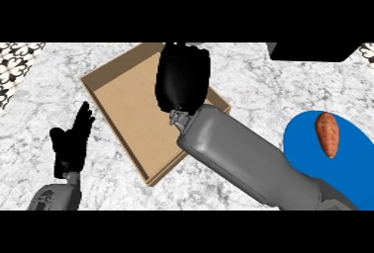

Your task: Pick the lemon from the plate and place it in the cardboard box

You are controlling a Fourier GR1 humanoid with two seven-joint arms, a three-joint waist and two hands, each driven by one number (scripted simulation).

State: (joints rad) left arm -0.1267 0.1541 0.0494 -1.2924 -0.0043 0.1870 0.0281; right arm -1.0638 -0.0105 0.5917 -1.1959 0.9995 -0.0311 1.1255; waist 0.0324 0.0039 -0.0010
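The right hand [182,74] is held over the upper part of the open cardboard box [131,111] at the frame's centre. Its back is turned to the view, so whether it is closed on anything cannot be told. No lemon is seen anywhere. It may be hidden under that hand, a position judged suited to release into the box. On the blue plate [356,153] at the right edge only an orange-brown, sweet-potato-like tuber [327,134] is seen. The left hand [70,141] is rested at the left, beside the box, fingers straight and spread — judged idle, out of the way.
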